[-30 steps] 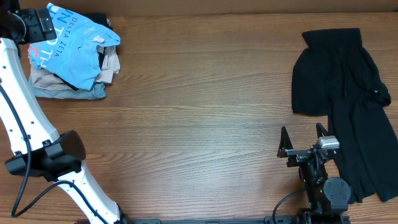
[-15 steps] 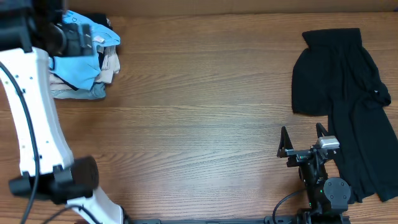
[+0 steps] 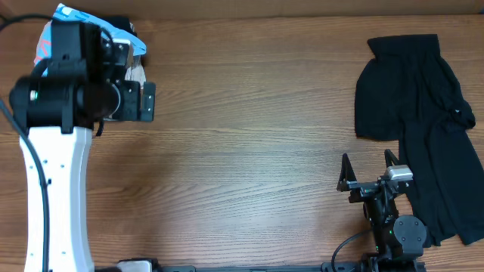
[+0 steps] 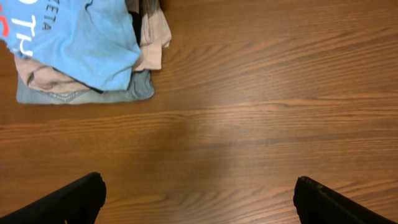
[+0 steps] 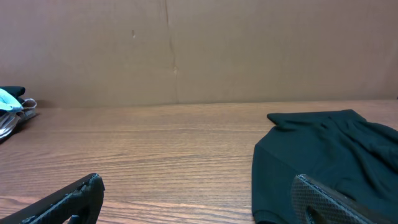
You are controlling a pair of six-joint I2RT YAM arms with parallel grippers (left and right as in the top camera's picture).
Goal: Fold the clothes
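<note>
Blue T-shirt [image 4: 74, 43] lies crumpled on a stack of folded clothes [image 4: 84, 94] at the far left corner of the table [image 3: 242, 113]; black garment [image 3: 423, 113] lies loose at the right.
Left gripper [image 4: 198, 190] points down beside the stack, arm stretched to that corner, fingers spread wide and empty. Right gripper [image 3: 367, 160] sits low at the near edge, just beside the black garment, fingers wide apart, holding nothing.

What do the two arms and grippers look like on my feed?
The left arm has a white shell, black joint housings and a thin black cable. The right arm is black, with a small silver block at the wrist and a black cable near its base. The left gripper and right gripper both have black fingers.
</note>
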